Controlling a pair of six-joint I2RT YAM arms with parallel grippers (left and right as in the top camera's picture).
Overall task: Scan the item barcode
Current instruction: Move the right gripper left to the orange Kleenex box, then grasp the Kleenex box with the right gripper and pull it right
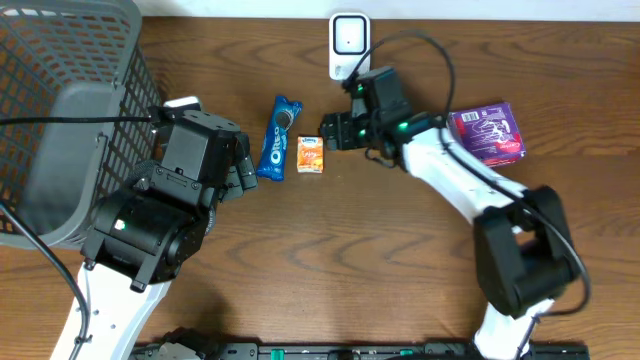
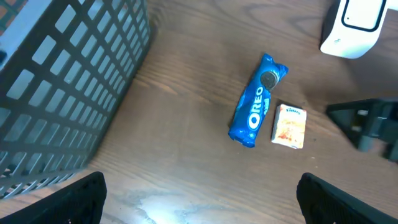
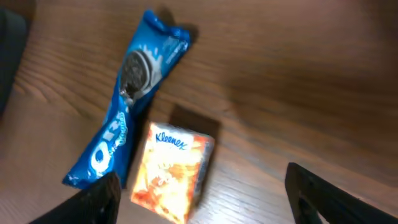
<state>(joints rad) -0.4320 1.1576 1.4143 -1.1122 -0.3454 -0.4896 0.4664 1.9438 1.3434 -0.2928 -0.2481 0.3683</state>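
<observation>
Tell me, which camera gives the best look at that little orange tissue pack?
The right wrist view: the Kleenex pack is large there, its brand name readable. The left wrist view shows the pack smaller, beside the Oreo pack. Overhead the pack is tiny, lettering unreadable.

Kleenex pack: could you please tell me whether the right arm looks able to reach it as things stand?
Probably yes: the right gripper stands open just beside the Kleenex pack, nothing between them; the Oreo packet lies beyond.
</observation>
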